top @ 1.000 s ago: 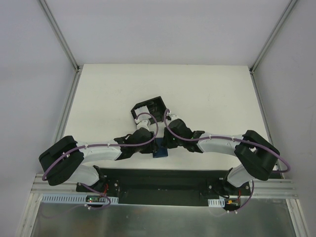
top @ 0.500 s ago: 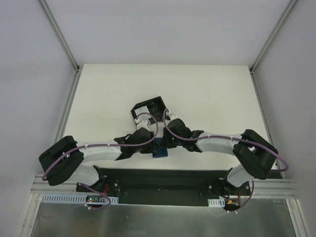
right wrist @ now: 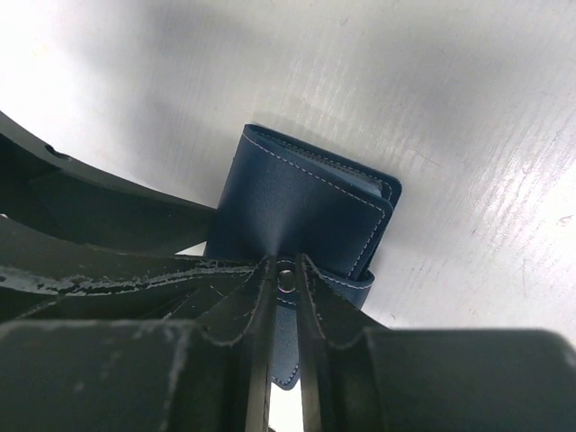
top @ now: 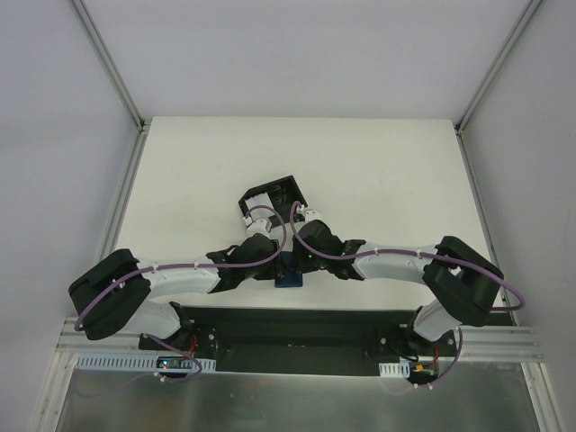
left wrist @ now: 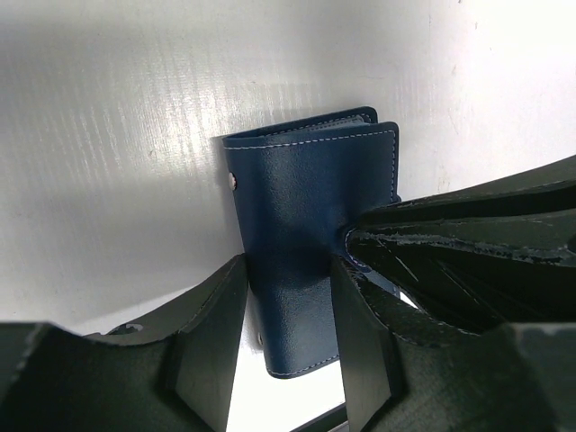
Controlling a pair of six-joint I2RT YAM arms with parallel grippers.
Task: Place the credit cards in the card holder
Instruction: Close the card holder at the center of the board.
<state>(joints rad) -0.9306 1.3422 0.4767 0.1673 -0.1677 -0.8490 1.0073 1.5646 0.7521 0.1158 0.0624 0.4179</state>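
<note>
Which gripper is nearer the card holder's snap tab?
Right. The right gripper has its fingers pinched on the snap tab itself. The left gripper has its fingers either side of the card holder body, not on the tab.

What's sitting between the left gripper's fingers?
The card holder, folded: in the left wrist view its blue body fills the gap between the left gripper fingers. The right gripper pinches its snap strap.

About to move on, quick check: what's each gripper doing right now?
Left gripper: closing on the sides of the small dark blue folding card holder.
Right gripper: closed, pinching its snap strap.
</note>
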